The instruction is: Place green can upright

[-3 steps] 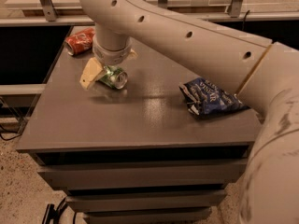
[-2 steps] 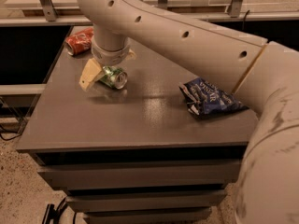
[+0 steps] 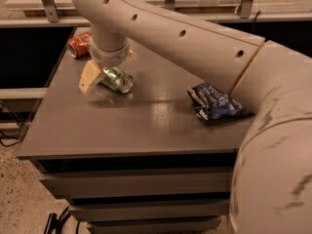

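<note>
The green can (image 3: 117,79) lies on its side on the grey table (image 3: 146,126), at the back left, with its silver end facing front right. My gripper (image 3: 109,68) comes straight down over the can from the big beige arm and sits right at it, hiding the can's far end. The can rests on the table top.
A red soda can (image 3: 78,45) lies on its side at the table's back left corner. A crumpled blue chip bag (image 3: 214,102) lies at the right, partly under my arm. The table's left edge is close to the green can.
</note>
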{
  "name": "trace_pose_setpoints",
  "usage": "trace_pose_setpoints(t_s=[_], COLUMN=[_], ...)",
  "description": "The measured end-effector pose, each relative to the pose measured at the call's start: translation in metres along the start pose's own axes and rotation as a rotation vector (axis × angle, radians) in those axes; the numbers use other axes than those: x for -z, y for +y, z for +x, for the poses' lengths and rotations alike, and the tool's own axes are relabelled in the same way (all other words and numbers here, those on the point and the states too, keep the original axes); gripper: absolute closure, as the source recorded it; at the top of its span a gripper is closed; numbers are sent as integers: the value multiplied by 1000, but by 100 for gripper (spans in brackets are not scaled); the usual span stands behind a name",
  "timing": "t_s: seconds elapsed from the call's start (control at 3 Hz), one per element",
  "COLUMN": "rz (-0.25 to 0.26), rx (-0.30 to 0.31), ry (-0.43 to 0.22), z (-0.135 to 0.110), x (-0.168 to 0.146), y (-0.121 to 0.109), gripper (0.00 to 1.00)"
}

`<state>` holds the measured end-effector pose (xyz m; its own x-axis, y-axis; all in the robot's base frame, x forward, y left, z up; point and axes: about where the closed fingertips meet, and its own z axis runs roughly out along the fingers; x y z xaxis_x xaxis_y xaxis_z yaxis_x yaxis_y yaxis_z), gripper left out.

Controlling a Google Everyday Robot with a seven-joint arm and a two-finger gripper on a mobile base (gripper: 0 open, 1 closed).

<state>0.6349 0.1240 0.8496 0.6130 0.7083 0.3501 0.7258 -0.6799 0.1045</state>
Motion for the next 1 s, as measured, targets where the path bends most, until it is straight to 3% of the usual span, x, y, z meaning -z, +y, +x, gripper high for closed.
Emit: trace_pose_setpoints(t_s=[1.0], rz=[-9], rx=[33], ry=[-63], z=[-1], x=[-7], y=[-4], gripper=[0])
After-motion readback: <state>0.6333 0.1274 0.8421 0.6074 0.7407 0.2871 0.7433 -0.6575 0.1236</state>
